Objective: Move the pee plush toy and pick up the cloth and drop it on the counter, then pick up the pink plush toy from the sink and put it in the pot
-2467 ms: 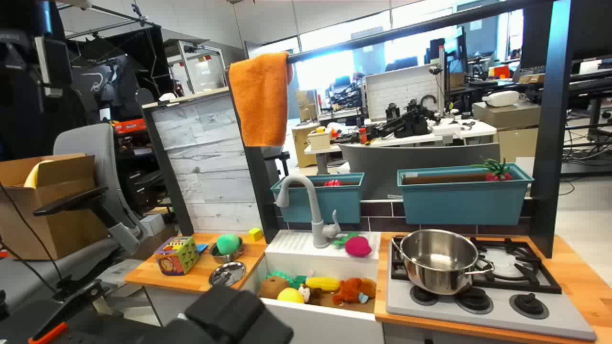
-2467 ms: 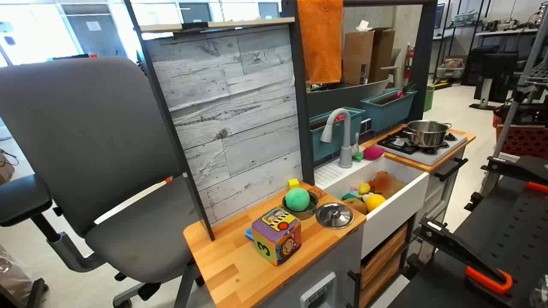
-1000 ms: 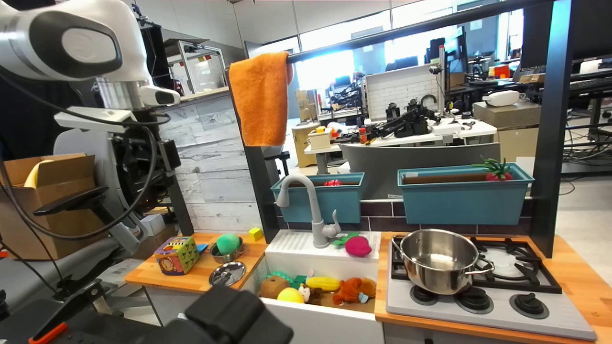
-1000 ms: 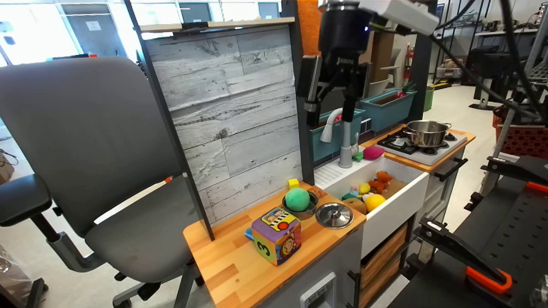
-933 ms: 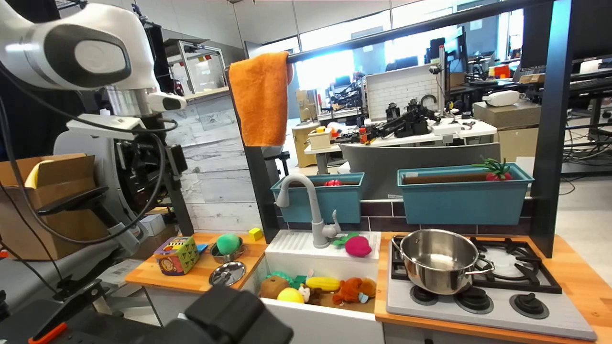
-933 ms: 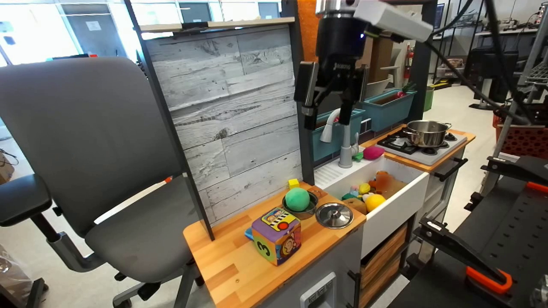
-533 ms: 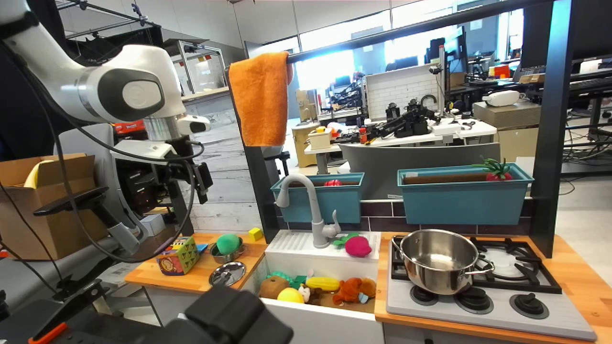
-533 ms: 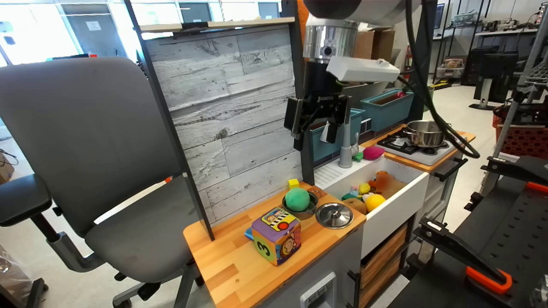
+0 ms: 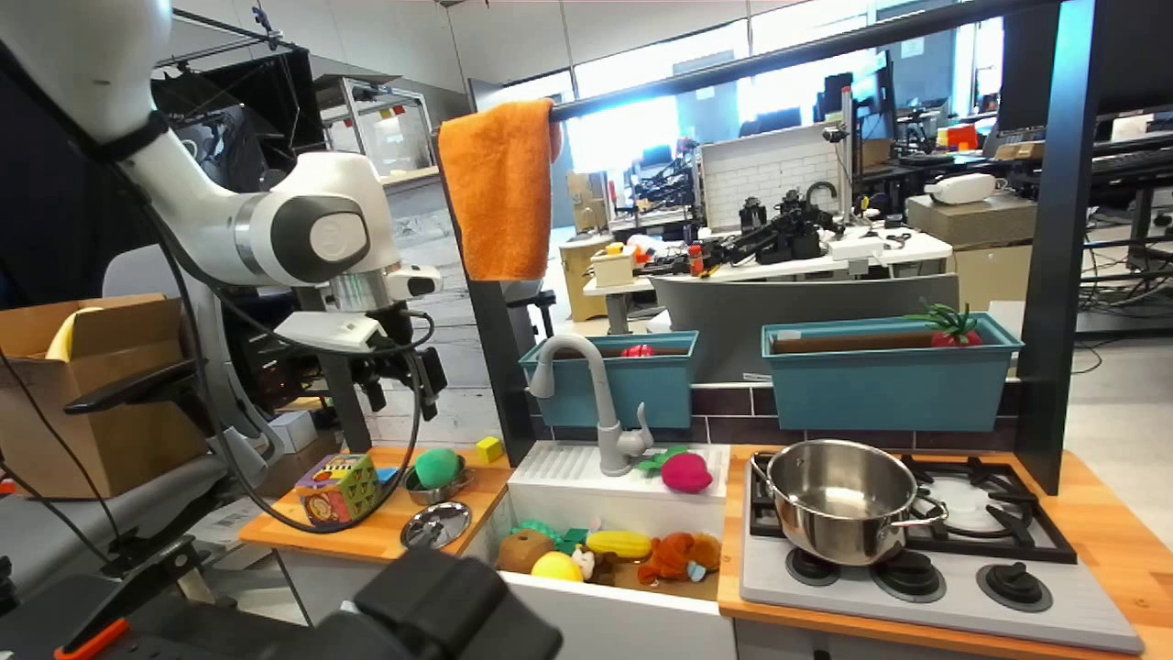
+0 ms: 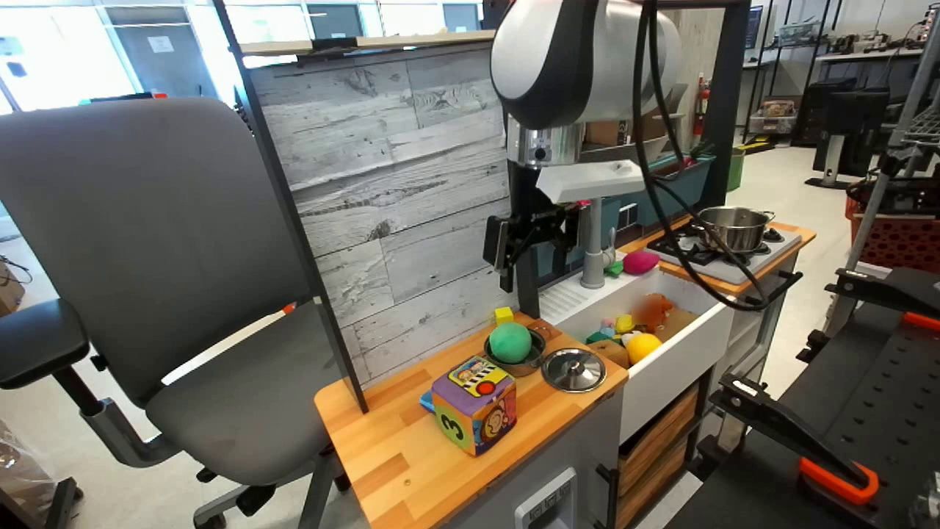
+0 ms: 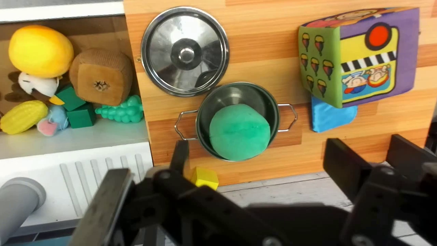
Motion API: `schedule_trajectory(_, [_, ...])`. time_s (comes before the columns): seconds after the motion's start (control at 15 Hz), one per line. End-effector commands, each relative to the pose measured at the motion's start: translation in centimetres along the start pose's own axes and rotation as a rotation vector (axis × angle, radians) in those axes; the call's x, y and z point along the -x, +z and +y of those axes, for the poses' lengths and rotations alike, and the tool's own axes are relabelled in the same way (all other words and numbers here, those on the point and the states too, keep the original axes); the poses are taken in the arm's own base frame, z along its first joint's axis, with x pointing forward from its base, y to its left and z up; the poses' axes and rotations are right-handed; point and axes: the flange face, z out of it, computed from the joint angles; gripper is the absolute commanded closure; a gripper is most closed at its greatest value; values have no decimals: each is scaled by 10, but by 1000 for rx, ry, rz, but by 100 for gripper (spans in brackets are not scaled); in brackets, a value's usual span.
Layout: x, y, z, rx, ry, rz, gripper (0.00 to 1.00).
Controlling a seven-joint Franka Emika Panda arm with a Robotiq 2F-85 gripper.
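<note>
Wrist view: looking down past a gripper [image 11: 257, 153] with fingers wide apart, onto the green plush toy [image 11: 239, 132] sitting in a small metal bowl [image 11: 235, 95] (just beside a lid [image 11: 186, 51]) on the counter [image 11: 263, 68].

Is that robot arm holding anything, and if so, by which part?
Nothing: the gripper is open, and the green toy below rests in the small metal bowl.

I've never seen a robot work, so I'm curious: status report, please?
Gripper open, holding nothing. Green plush toy in small two-handled metal bowl. Orange towel over black bar. Nothing seems to block the toy.
</note>
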Motion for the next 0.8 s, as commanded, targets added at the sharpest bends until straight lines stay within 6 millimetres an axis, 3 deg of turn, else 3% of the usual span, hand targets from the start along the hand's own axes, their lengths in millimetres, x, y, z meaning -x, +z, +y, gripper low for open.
schedule_trajectory(0.0, [-17, 31, -7, 34, -2, -5, 0])
schedule_trajectory(0.47, [-37, 83, -14, 65, -2, -17, 0])
schedule_trajectory(0.73, [-44, 101, -18, 84, -13, -20, 0])
